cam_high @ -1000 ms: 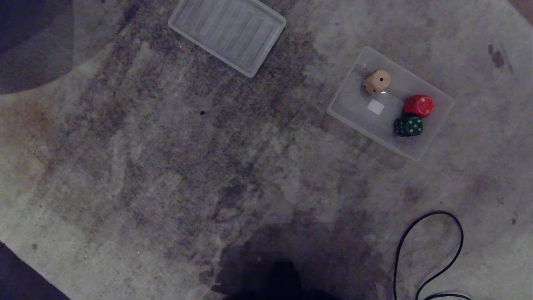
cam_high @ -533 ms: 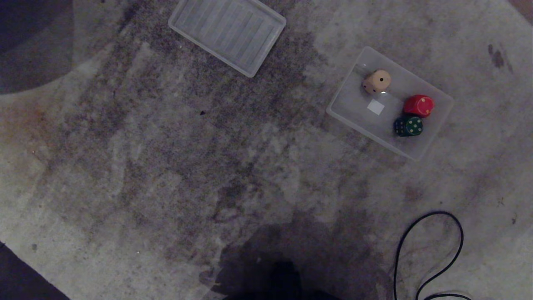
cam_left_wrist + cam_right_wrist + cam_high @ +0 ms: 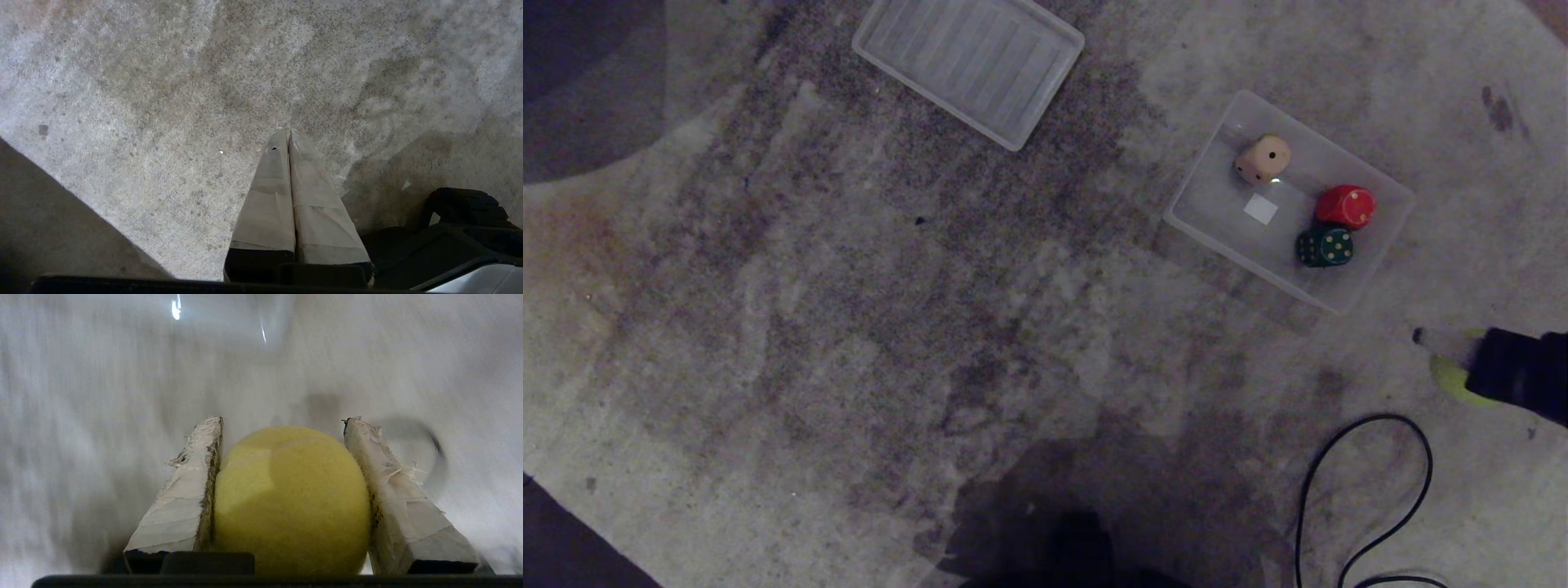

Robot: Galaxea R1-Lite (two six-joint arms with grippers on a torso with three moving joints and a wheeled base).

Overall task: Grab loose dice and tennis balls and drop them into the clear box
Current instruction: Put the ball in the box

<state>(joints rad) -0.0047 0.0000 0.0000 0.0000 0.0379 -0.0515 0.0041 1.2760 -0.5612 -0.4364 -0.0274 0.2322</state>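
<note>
The clear box (image 3: 1217, 208) sits on the carpet at the upper right of the head view. Inside it lie a beige die (image 3: 1262, 158), a red die (image 3: 1345, 206) and a dark green die (image 3: 1325, 247). My right gripper (image 3: 1439, 361) reaches in from the right edge, below the box and apart from it. It is shut on a yellow-green tennis ball (image 3: 1450, 381). In the right wrist view the tennis ball (image 3: 292, 498) fills the gap between the taped fingers (image 3: 184, 498) of the right gripper (image 3: 284, 426). My left gripper (image 3: 288, 132) is shut and empty over bare carpet.
A flat ribbed clear lid (image 3: 968, 69) lies at the top centre. A black cable (image 3: 1372, 482) loops on the carpet at the lower right, just below my right gripper. Stained grey carpet (image 3: 890, 327) covers the wide middle. A dark floor edge (image 3: 572, 555) cuts the lower left corner.
My right arm has swung into the head view from the right edge, carrying the tennis ball; before, it was out of view. The box, dice and lid have not moved.
</note>
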